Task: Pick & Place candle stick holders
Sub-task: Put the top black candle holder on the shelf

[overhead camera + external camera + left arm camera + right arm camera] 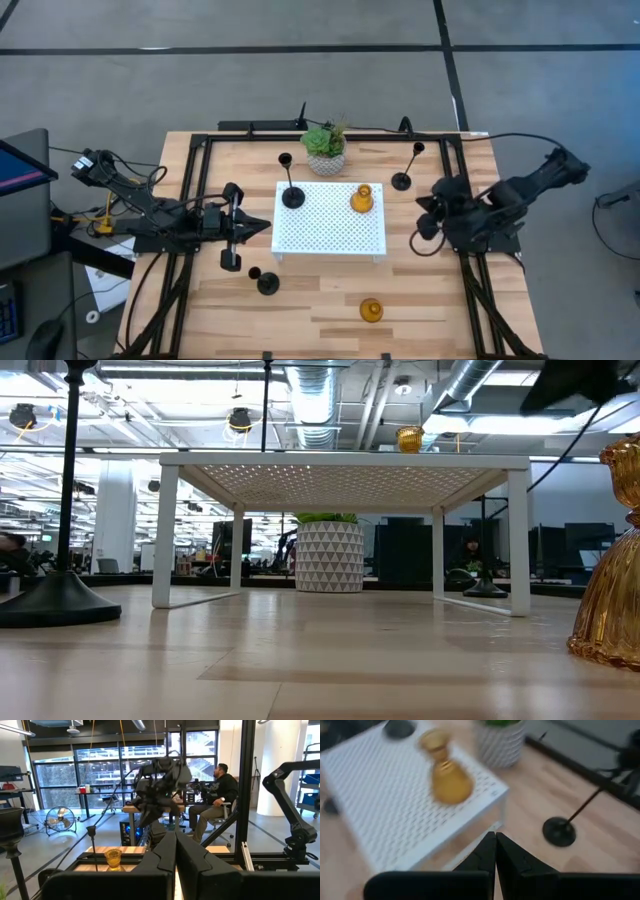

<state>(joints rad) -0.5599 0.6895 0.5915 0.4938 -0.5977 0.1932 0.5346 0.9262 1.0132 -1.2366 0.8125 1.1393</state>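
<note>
Overhead, I see the white perforated shelf (pixel 330 220) mid-table carrying a tall black holder (pixel 292 196) at its far-left corner and an amber holder (pixel 362 199) far right. A second tall black holder (pixel 402 179) stands on the table right of the shelf, a third tall black holder (pixel 267 283) and second amber holder (pixel 371 310) nearer. Left gripper (pixel 262 227) and right gripper (pixel 424 214) flank the shelf, fingers pressed together, empty.

Low down, the plant pot (pixel 329 557) sits behind the shelf.

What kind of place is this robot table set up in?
Likely an open robotics lab or workshop: exposed silver ceiling ducts, a seated person at a desk, a floor fan, and another dark robot arm beyond the table.
</note>
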